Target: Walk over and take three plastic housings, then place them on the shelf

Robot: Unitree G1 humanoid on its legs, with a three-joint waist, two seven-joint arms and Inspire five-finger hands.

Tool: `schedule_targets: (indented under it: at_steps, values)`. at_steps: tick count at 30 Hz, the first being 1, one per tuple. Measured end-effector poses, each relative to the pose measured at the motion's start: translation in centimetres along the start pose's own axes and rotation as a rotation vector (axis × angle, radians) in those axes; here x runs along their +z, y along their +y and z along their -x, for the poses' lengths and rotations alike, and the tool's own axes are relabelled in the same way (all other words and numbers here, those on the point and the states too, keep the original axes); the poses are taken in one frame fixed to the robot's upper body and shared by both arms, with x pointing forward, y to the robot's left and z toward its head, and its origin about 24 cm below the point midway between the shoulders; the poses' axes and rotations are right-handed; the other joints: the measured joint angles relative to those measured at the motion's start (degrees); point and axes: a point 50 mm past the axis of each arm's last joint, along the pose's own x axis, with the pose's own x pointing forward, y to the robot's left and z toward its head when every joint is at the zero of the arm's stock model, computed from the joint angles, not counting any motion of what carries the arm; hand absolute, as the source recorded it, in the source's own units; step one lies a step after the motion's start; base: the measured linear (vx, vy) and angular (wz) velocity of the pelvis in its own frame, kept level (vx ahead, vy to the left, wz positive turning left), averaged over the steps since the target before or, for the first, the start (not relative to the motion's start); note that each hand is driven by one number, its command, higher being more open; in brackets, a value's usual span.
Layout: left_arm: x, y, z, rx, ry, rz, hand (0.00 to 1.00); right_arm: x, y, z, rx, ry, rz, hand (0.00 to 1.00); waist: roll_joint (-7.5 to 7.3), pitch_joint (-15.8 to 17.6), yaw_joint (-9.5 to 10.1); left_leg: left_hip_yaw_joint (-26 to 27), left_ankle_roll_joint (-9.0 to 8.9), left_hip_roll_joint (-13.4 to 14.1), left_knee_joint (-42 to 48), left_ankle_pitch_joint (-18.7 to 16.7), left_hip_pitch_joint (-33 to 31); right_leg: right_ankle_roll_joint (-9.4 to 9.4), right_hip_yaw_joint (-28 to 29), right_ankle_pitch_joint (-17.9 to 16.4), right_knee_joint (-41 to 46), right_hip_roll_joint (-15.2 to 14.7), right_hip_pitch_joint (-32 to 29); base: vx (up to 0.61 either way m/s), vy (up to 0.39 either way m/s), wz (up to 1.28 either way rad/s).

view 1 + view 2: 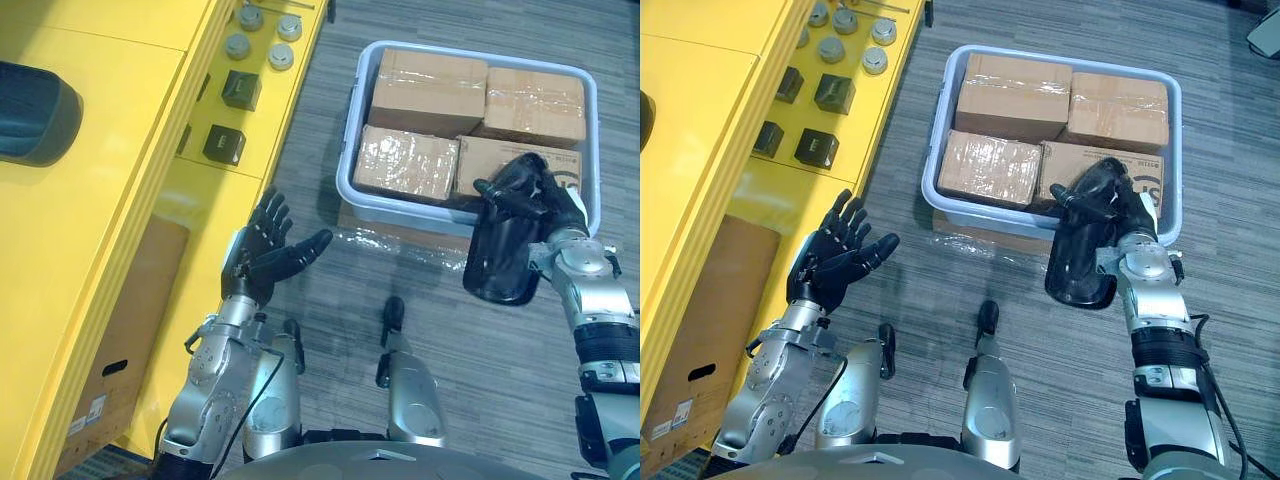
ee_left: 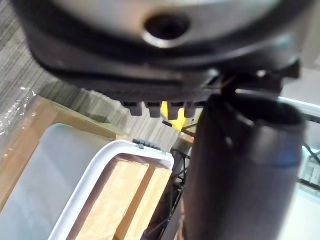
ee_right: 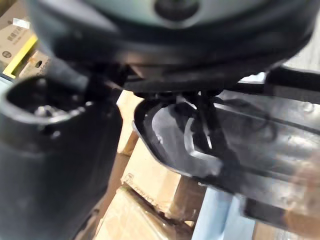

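My right hand [image 1: 530,195] is spread at the upper end of a glossy black plastic housing [image 1: 500,255], which hangs upright in front of the near rim of the bin. In the right wrist view the housing [image 3: 240,145] lies against the hand's fingers, with the thumb [image 3: 50,165] beside it. My left hand [image 1: 262,250] is held palm-up and open beside the yellow shelf [image 1: 90,200], holding nothing. Another dark rounded housing [image 1: 35,110] rests on the shelf's top surface at the far left.
A pale blue bin [image 1: 345,185] holding several taped cardboard boxes [image 1: 430,90] stands on the carpet ahead at the right. The shelf's lower ledge carries small black blocks [image 1: 224,145] and grey round parts [image 1: 281,56]. A cardboard box [image 1: 120,340] sits under the shelf.
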Motion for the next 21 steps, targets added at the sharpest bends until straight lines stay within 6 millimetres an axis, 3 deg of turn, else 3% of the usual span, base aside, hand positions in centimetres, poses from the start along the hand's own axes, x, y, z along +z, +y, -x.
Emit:
schedule_targets:
  at_steps: [6, 8, 15, 21]
  values:
    - [0.0, 0.2, 0.0, -0.001, 0.005, -0.015, 1.00, -3.3, -1.4, -0.6, -0.076, 0.141, -0.020, 1.00, 0.04, 0.00, 0.40, -0.41, 0.05, -0.23, 0.05, -0.03, -0.17, -0.54, -0.10, -0.36, 0.22, -0.05, 0.05, 0.00, 0.000, 0.01]
    - [0.1, 0.3, 0.0, -0.004, 0.007, -0.019, 1.00, -3.5, -2.4, -1.0, -0.107, 0.164, -0.027, 1.00, 0.35, 0.13, 0.42, -0.46, 0.10, -0.33, 0.17, -0.02, -0.32, -0.64, -0.11, -0.42, 0.26, -0.15, 0.05, -0.02, 0.012, 0.02]
    - [-1.0, 1.1, -0.6, 0.014, 0.054, -0.041, 1.00, -1.6, -8.4, -2.2, -0.316, 0.209, -0.072, 1.00, 4.24, 0.28, 1.77, -2.24, 0.18, -0.80, 0.60, 0.70, -3.24, -0.80, -1.84, -0.45, 0.17, -0.38, -1.63, -0.06, 0.027, 0.11]
    - [-2.2, 1.6, -0.4, 0.030, 0.106, -0.043, 1.00, 0.0, -10.2, -2.3, -0.425, 0.197, -0.108, 1.00, 5.59, 0.39, 2.95, -2.52, 0.13, -0.90, -0.01, 1.39, -4.19, -0.30, -2.07, 0.28, 0.18, -0.40, -2.72, -0.02, 0.016, 0.03]
